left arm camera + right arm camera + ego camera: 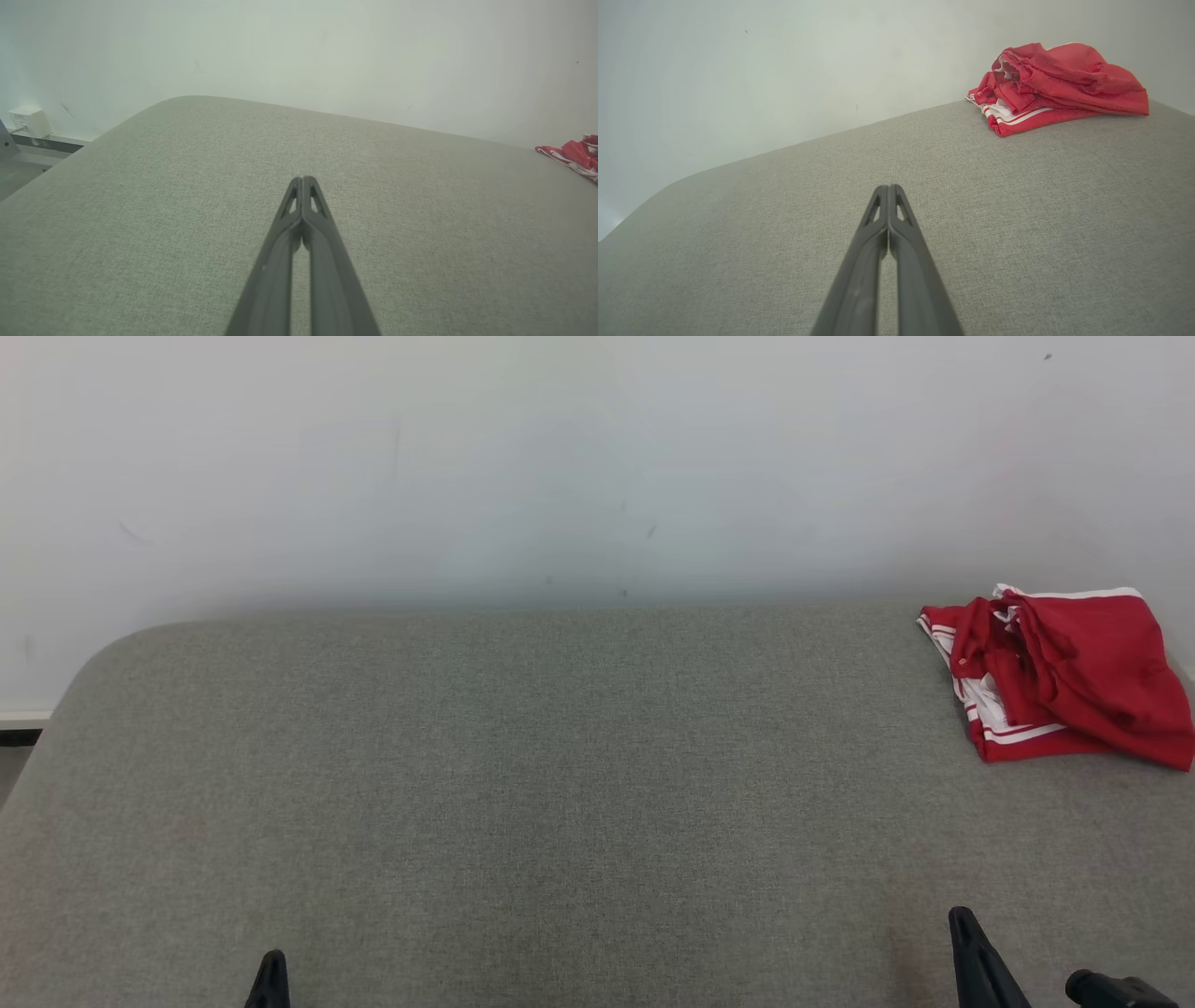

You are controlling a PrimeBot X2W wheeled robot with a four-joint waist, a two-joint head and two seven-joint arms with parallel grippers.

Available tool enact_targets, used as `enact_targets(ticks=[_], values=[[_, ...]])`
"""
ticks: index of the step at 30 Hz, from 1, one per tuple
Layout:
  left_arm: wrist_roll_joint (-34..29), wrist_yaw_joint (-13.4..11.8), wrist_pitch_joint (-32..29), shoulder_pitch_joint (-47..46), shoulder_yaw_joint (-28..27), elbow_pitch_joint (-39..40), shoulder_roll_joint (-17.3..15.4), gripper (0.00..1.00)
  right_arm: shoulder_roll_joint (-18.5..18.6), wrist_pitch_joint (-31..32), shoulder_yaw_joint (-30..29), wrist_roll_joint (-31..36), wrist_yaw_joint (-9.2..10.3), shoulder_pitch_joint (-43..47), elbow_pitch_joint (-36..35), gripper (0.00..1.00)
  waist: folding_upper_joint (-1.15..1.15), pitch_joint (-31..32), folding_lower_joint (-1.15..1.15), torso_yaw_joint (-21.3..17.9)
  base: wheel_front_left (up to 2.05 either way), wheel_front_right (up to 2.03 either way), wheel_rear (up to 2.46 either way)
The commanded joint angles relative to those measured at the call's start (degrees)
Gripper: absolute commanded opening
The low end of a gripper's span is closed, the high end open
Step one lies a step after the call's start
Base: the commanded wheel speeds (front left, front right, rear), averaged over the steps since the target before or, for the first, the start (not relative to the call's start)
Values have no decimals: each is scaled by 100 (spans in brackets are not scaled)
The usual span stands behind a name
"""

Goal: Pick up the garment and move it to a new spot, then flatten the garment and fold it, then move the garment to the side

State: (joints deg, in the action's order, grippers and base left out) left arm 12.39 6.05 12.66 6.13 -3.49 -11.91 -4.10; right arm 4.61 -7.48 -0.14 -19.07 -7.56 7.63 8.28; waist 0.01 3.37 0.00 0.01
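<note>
At the lower left, the left gripper [303, 179] hovers over the grey bench [560, 784], its jaws pressed together on nothing. The right gripper [888, 187] at the lower right is the same. The crumpled red garment [1074, 677] lies at the bench's far right, against the white wall [560, 457].

The left tool [302, 179] is seen pinched shut over the grey fabric bench [140, 210]; a bit of red garment [571, 156] is spotted way off at the right edge.

Head above, wrists low over upholstery [140, 210]
</note>
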Motion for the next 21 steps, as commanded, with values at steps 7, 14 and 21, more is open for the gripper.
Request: enact_targets(ticks=[7, 14, 21], values=[[1002, 27, -205, -244, -41, 68, -3, 0, -16, 170, -97, -914, 1, -274, -14, 0, -1, -24, 0, 0, 0, 0, 0], [1707, 40, -368, -340, -59, 53, 10, 0, -32, 294, -154, -1558, 2, -392, 42, 0, -1, -45, 0, 0, 0, 0, 0], [2360, 48, -526, -436, -83, 29, 21, 0, -46, 408, -205, -2156, 3, -499, 94, 0, -1, -65, 0, 0, 0, 0, 0]])
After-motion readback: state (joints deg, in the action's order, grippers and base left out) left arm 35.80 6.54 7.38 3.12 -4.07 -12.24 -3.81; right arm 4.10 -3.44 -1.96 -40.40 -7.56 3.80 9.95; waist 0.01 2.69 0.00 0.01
